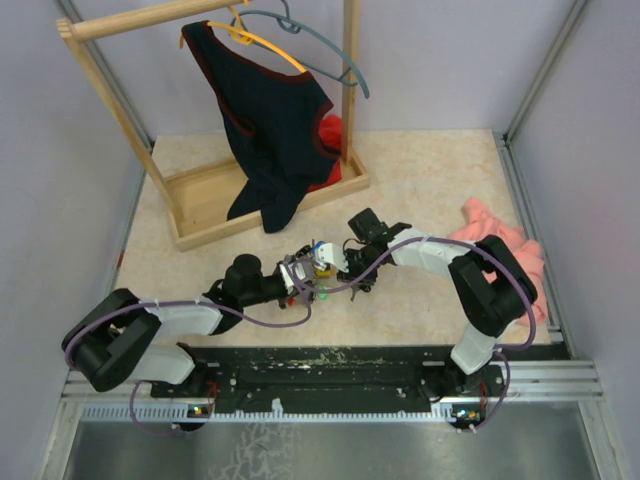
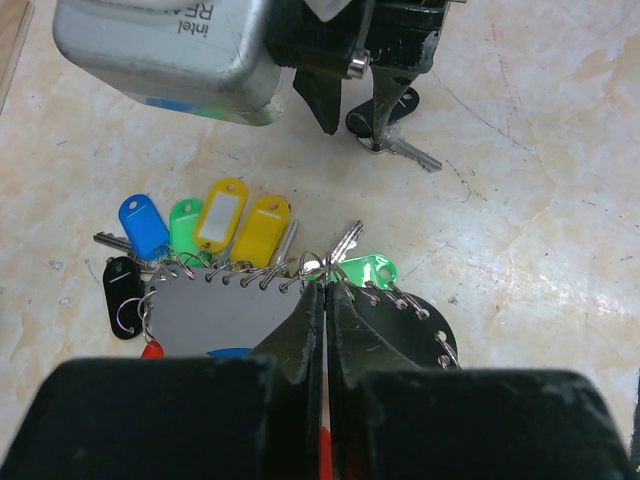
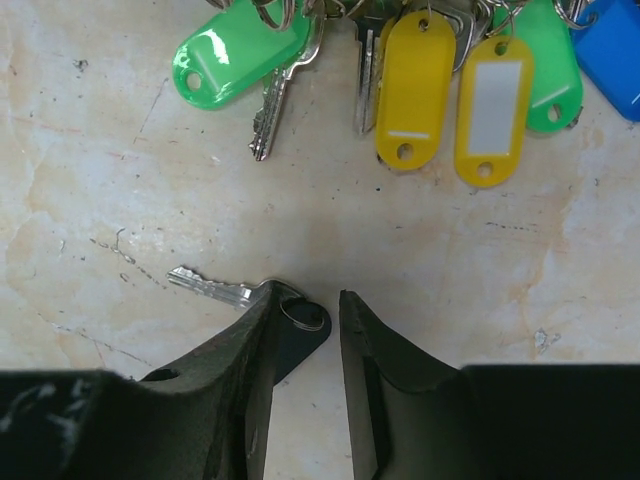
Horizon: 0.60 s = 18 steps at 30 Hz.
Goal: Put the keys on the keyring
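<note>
The table [image 1: 430, 190] is a pale marbled top, walled by lilac panels on the left, far and right sides, with a black metal rail along the near edge. The widest bare room lies at the far right, between the wooden rack [image 1: 112, 110] and the pink cloth [image 1: 500, 240]. A second bare stretch lies near left, beside the left arm [image 1: 180, 320].

The rack fills the far left corner and a dark garment [image 1: 270, 120] hangs from it. The right arm [image 1: 480, 285] bends in from the near right, close to the pink cloth. Both arms meet in the middle of the table, well apart from every wall.

A silver camera housing [image 2: 170, 50] on the right wrist reads "intel", upside down, with "RE" starting a second word.

The left gripper [image 2: 326, 292] is clenched tight on the edge of the keyring [image 2: 210, 318], which lies flat at the table's centre. The keys [image 2: 222, 215] fan out on its right side, threaded by small wire rings, with tags of blue, green, yellow and black. One yellow tag [image 3: 495, 95] has a white insert.

The right gripper [image 3: 310, 293] stands with jaws parted, straddling the small ring of a loose key [image 3: 210, 287]. That key lies apart from the bunch, and its ring touches one finger only.
</note>
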Motion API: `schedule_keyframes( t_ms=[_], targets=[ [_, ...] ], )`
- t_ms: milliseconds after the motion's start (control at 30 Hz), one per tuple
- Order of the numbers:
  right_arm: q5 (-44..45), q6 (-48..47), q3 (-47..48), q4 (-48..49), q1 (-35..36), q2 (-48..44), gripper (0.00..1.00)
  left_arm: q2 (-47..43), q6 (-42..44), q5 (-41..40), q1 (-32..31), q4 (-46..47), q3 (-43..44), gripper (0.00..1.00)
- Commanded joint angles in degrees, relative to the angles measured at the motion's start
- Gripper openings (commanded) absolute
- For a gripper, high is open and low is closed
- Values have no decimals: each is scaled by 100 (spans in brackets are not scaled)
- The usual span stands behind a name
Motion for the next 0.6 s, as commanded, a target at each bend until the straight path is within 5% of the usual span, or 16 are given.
schedule_keyframes(
  t_ms=[0, 300, 567],
  targets=[
    [-100, -168, 241, -196, -1, 129, 29, -104, 3, 17, 23, 179, -6, 1],
    [129, 788, 338, -17, -42, 44, 0, -110, 2, 30, 23, 169, -1, 1],
    [626, 2979, 643, 361, -100, 245, 0, -136, -2, 29, 23, 153, 4, 1]
  ],
)
